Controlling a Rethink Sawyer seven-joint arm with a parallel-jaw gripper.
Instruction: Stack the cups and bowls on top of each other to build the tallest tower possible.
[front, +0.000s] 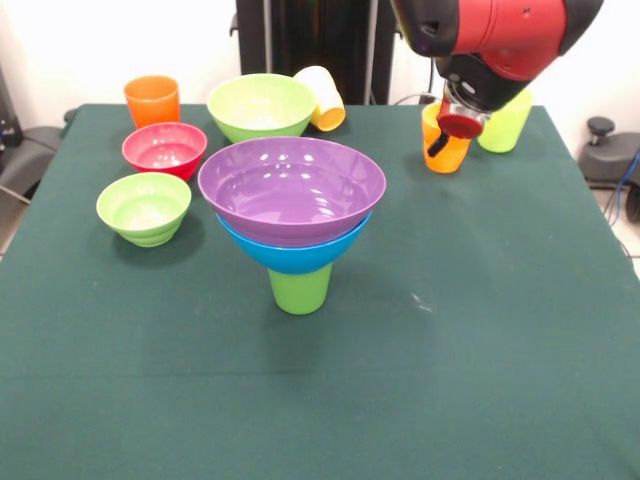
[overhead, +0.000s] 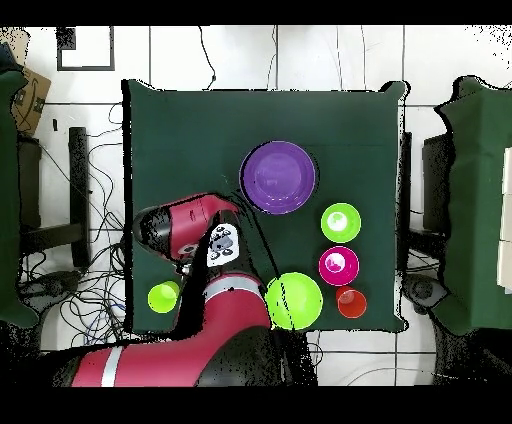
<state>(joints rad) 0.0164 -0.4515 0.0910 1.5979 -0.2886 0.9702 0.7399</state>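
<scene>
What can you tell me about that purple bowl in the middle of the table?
The purple bowl is wide, shallow, glossy plastic, upright, empty and level. It sits nested in a blue bowl, which rests on a green cup, forming the tower's top near the table's middle. Nothing else touches it.

Tower colours: purple bowl (front: 291, 187) over blue bowl (front: 292, 255) on green cup (front: 299, 289).
My arm (front: 500, 35) red and black; table (front: 480, 330) dark green.
</scene>
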